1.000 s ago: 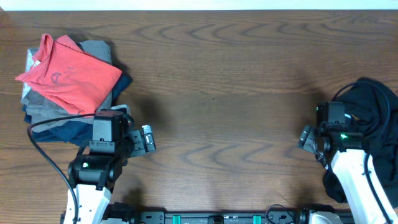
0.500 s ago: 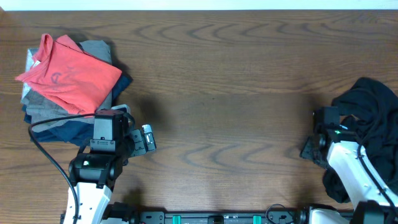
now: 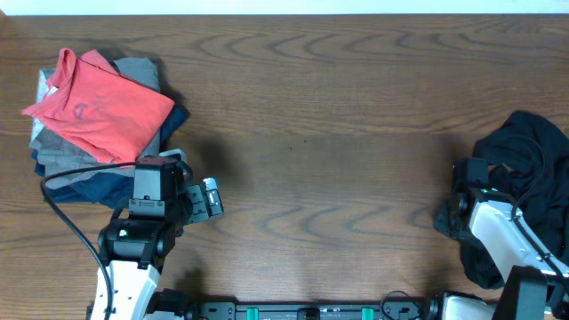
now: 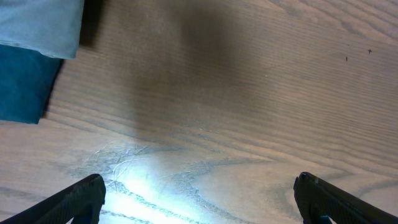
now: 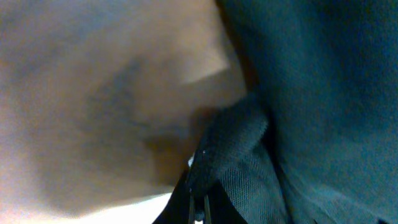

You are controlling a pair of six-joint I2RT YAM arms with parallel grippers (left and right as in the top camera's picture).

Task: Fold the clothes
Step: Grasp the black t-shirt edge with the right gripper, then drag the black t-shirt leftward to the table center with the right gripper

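A crumpled black garment lies at the table's right edge. My right gripper is at its left side, and in the right wrist view the gripper is shut on a bunched fold of this black garment. At the far left sits a stack of folded clothes with a red shirt on top. Just to the stack's right, my left gripper hangs over bare wood. Its fingers stand wide apart with nothing between them.
The corners of a pale cloth and a teal cloth from the stack show at the upper left of the left wrist view. Brown wooden table stretches between the two arms. A black cable loops beside the left arm.
My right gripper has come down against the black garment and has closed on its edge. The left arm and the folded stack have not moved.
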